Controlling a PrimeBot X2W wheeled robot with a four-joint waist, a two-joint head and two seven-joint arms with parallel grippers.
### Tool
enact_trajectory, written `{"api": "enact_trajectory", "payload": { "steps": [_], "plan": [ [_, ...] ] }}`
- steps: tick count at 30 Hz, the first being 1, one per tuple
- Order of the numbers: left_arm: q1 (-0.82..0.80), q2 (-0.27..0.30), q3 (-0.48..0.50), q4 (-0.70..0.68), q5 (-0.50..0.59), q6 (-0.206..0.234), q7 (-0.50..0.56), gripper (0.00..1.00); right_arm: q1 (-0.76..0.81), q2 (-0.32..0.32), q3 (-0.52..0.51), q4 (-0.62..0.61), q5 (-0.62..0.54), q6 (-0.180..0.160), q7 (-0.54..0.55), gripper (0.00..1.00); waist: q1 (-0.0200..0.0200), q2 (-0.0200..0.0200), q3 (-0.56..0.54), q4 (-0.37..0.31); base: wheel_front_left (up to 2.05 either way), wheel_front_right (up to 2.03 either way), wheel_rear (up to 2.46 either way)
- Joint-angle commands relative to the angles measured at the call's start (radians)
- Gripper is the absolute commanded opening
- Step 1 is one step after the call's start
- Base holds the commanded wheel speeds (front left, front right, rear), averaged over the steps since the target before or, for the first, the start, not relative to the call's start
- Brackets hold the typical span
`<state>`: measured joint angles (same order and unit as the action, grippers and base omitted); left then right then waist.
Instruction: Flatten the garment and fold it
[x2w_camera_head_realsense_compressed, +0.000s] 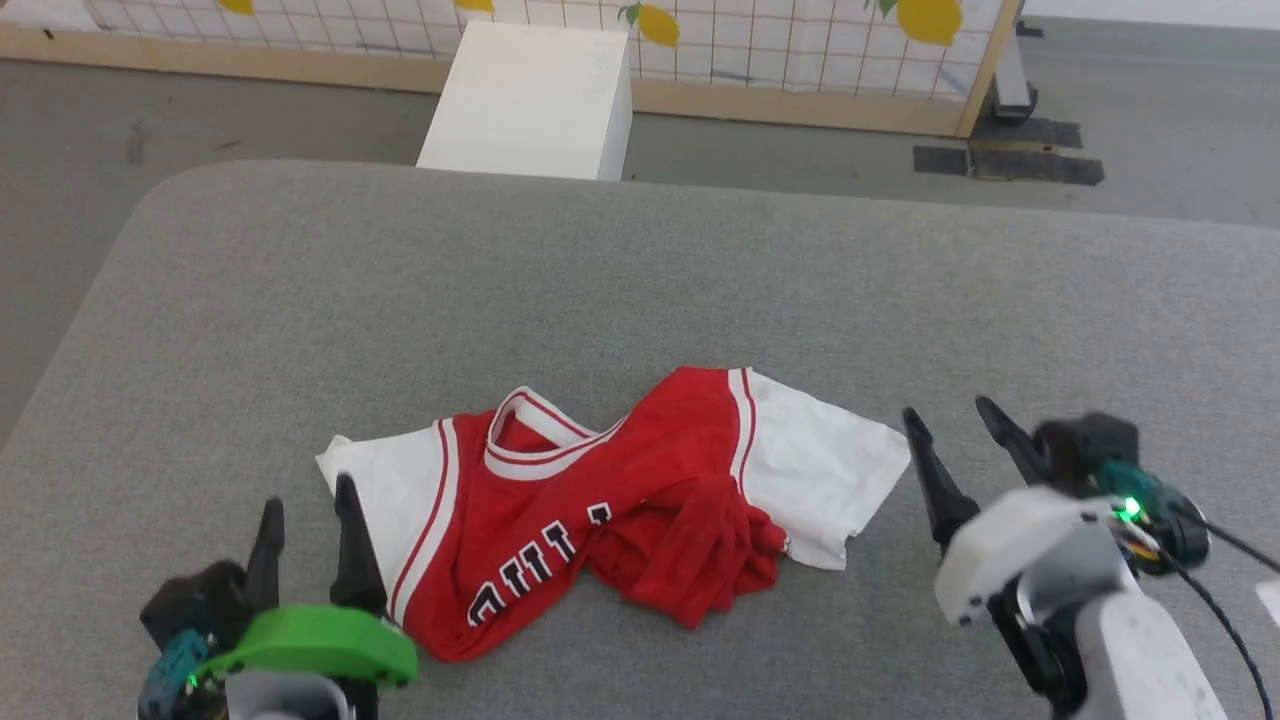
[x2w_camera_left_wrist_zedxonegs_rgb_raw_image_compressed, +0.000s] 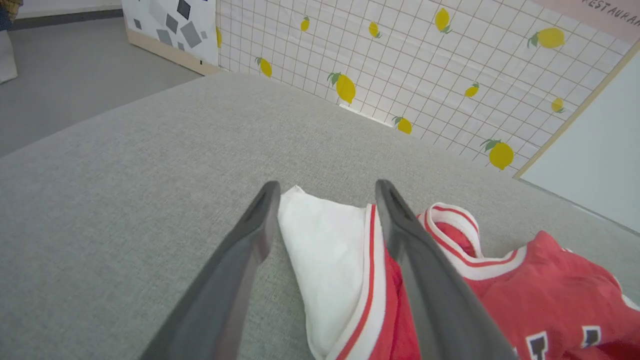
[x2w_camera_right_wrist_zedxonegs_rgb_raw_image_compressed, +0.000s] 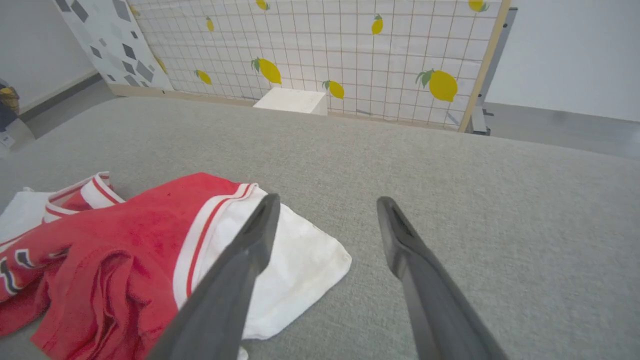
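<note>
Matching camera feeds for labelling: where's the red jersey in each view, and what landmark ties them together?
Head view: jersey at lower centre, crumpled on the grey surface.
Left wrist view: jersey at lower right, with one white sleeve reaching toward the bottom centre.
Right wrist view: jersey at lower left, with the other white sleeve ending near the centre.
Shared landmark: the lemon-print grid panel beyond the far edge of the surface.

Broad grey fabric-covered table (x2w_camera_head_realsense_compressed: 640, 260), corner rounded; beyond, grey floor (x2w_camera_head_realsense_compressed: 250, 110), white box (x2w_camera_head_realsense_compressed: 530, 100) against wood-framed grid panel printed with lemons (x2w_camera_head_realsense_compressed: 800, 40); black tape patches (x2w_camera_head_realsense_compressed: 1010, 165) on floor; grey-diamond patterned panel (x2w_camera_left_wrist_zedxonegs_rgb_raw_image_compressed: 170, 22); plain white wall (x2w_camera_right_wrist_zedxonegs_rgb_raw_image_compressed: 565, 50)
</note>
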<state>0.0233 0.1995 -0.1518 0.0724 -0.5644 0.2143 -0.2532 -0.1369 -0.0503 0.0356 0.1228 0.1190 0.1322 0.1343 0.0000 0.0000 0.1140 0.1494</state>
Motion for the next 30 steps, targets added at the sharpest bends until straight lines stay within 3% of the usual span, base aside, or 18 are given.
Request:
{"api": "enact_trajectory", "payload": {
  "steps": [1,8,17,18,19,20,24,30],
  "plan": [
    [-0.034,-0.012,0.013,-0.012,0.037,-0.013,-0.007,1.00,-0.043,0.000,0.003,0.036,-0.010,-0.002,0.014,1.00,0.0000,0.0000,0.024,0.015,0.00,0.00,0.00],
    [-0.082,-0.106,0.091,-0.076,0.221,-0.100,-0.008,1.00,-0.207,0.000,0.001,0.270,-0.060,-0.002,0.212,1.00,0.0000,0.0000,0.083,0.057,0.00,0.00,0.00],
    [-0.067,-0.147,0.145,-0.058,0.265,-0.161,-0.008,1.00,-0.274,0.000,-0.004,0.387,-0.069,-0.002,0.457,1.00,0.0000,0.0000,0.108,0.083,0.00,0.00,0.00],
    [-0.065,-0.148,0.149,-0.054,0.263,-0.164,-0.008,1.00,-0.270,0.000,0.001,0.391,-0.060,-0.002,0.486,0.47,0.0000,0.0000,0.106,0.083,0.00,0.00,0.00],
    [-0.063,-0.148,0.151,-0.050,0.259,-0.164,-0.008,1.00,-0.266,0.000,0.007,0.390,-0.051,-0.002,0.503,0.35,0.0000,0.0000,0.103,0.082,0.00,0.00,0.00],
    [-0.061,-0.149,0.152,-0.046,0.253,-0.163,-0.008,1.00,-0.260,0.000,0.013,0.383,-0.039,-0.002,0.514,0.00,0.0000,0.0000,0.098,0.080,0.00,0.00,0.00],
    [-0.053,-0.149,0.161,-0.034,0.247,-0.160,-0.008,1.00,-0.231,0.000,-0.002,0.308,-0.017,-0.002,0.453,0.00,0.0000,0.0000,0.077,0.066,0.00,0.00,0.00],
    [-0.040,-0.149,0.185,-0.011,0.267,-0.169,-0.008,1.00,-0.124,0.000,-0.133,0.162,0.001,-0.002,0.332,0.00,0.0000,0.0000,0.031,0.024,0.00,0.00,0.00]
  ]
}}
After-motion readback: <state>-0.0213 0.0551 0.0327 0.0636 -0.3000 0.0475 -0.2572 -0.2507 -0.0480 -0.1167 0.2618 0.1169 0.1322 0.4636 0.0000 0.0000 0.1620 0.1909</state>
